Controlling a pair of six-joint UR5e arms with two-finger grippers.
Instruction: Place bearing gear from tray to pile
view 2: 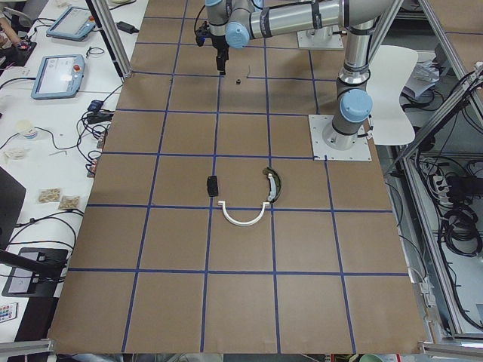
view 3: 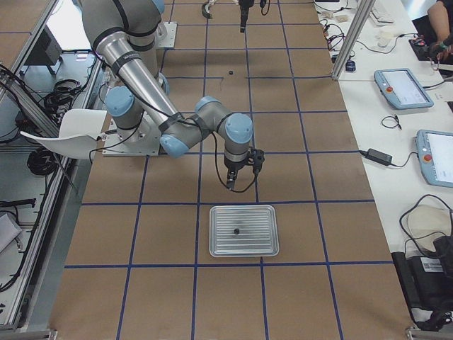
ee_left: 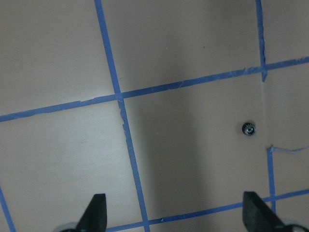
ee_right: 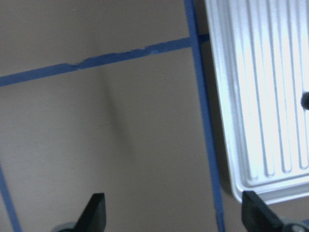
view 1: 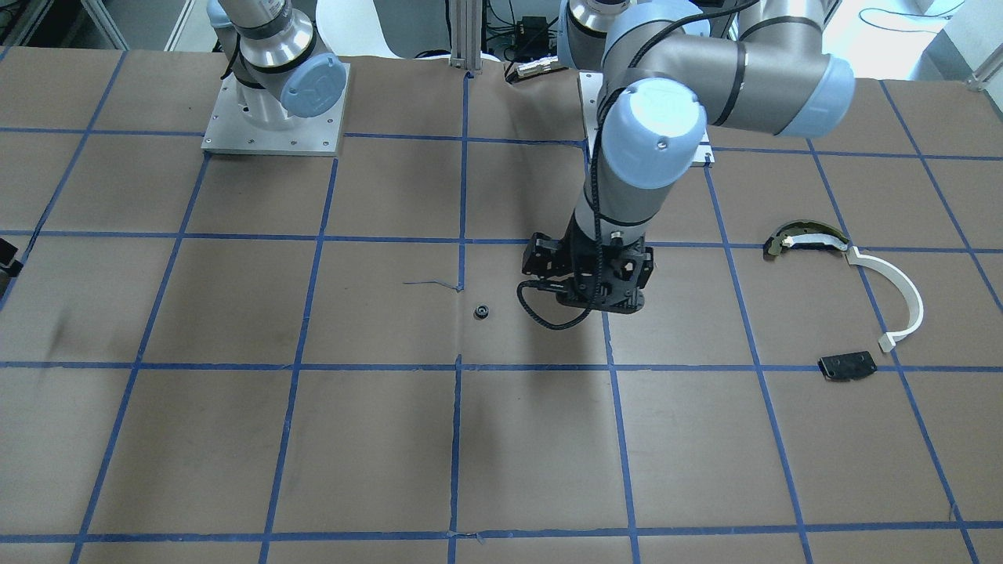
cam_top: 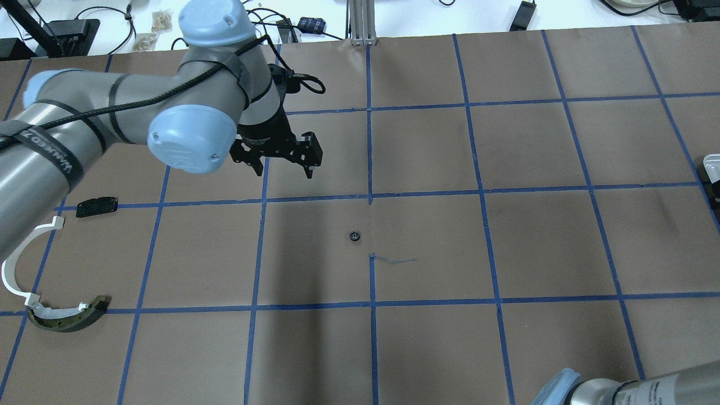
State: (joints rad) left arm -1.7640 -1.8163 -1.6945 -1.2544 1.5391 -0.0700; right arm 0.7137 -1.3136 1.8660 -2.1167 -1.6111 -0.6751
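Two things first: what is the surface, and what stands around it?

Brown paper covers the desk [view 1: 235,439], ruled into large squares by blue tape [view 1: 463,196]. In the side views, white benches run along it, carrying tablets [view 3: 403,88] and loose cables.

Any containers?

One: a ribbed metal tray [view 3: 262,244] at the robot's right end of the desk. A single small dark part [view 3: 236,230] lies near its middle, too small to make out.

Where is the bearing gear?

A bearing gear [view 1: 481,312] lies flat on the bare paper near the middle of the desk, just beside a tape line. It is well apart from the tray and from the pile [view 1: 846,366].

And the pile itself?

It sits at the robot's left end. A thin white arc strip [view 1: 915,307] touches a dark curved piece with a cream band [view 1: 807,237] at one end, and a flat black plate [cam_top: 97,206] lies near its other end.

The pincers?

The left pincer [ee_left: 175,208] hangs over the desk near the gear, fingers wide apart with nothing between them. The right pincer [ee_right: 174,208] hovers just beside the tray's edge — likewise spread and empty.
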